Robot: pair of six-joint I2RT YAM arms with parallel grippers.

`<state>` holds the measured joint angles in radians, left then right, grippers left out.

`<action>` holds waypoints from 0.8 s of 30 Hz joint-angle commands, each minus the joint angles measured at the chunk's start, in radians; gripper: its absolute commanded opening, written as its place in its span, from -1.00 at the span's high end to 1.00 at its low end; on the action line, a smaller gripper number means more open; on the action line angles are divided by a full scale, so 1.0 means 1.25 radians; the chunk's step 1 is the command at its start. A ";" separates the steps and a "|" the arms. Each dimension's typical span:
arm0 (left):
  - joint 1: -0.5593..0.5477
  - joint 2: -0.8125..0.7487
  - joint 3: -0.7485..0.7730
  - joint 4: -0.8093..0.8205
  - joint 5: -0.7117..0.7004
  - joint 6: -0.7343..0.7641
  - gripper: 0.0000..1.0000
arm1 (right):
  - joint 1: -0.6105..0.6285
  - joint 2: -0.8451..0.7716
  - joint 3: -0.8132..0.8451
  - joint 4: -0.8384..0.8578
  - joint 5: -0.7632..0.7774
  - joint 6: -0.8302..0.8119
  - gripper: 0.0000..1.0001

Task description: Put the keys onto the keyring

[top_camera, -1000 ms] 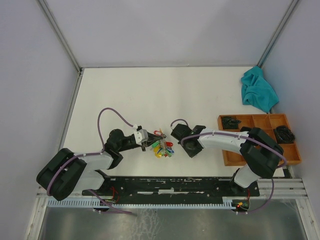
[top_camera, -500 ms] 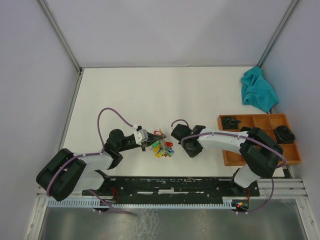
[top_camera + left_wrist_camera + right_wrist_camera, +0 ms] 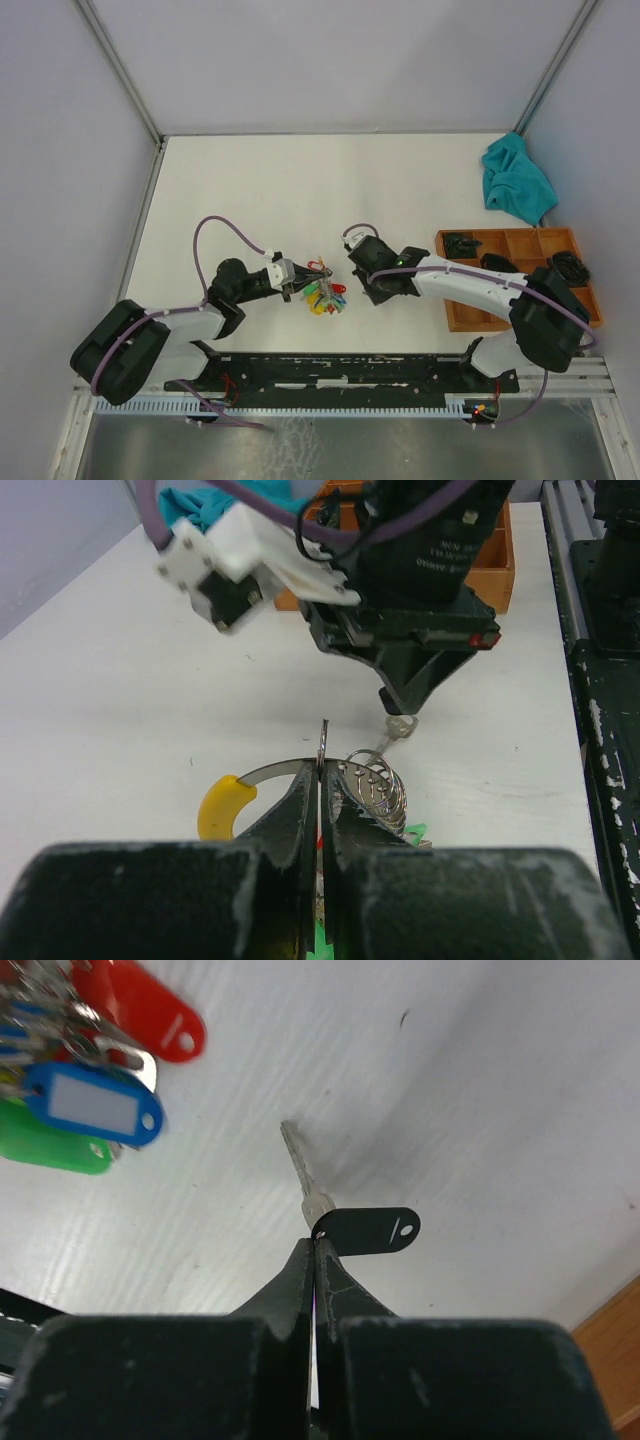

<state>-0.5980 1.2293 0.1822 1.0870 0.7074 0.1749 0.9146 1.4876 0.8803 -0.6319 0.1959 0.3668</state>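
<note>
The gap between my left pincer (image 3: 291, 279) and my right pincer (image 3: 313, 1248) is narrow. The keyring (image 3: 325, 293) with its bunch of tags fills most of it. The black-tagged key (image 3: 365, 1230), pinched in my right pincer, points at the tags, near but apart.

Beyond us the table (image 3: 300, 190) lies open all the way to the far wall. On the right, the wooden tray (image 3: 520, 230) blocks the near side, and my right arm reaches across its left end. A teal cloth (image 3: 515, 185) fills the far right corner. On the left, my purple cable (image 3: 215, 225) arches up above the table.

The keyring (image 3: 272, 771) is shiny metal, its tags (image 3: 95, 1105) glossy plastic, the table (image 3: 300, 190) matt.
</note>
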 commanded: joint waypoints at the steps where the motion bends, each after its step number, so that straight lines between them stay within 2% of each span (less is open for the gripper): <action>1: -0.003 -0.019 0.004 0.039 -0.005 0.002 0.95 | -0.036 -0.069 -0.008 0.122 -0.047 0.009 0.99; 12: -0.003 -0.016 0.004 0.044 -0.005 0.000 0.95 | -0.077 -0.047 -0.090 0.304 -0.109 0.040 0.99; 24: -0.003 -0.014 0.003 0.046 -0.005 -0.001 0.95 | -0.078 0.007 -0.071 0.216 -0.084 0.030 0.91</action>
<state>-0.5980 1.2251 0.1822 1.0866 0.7074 0.1749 0.8215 1.4677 0.7578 -0.3416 0.0788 0.4072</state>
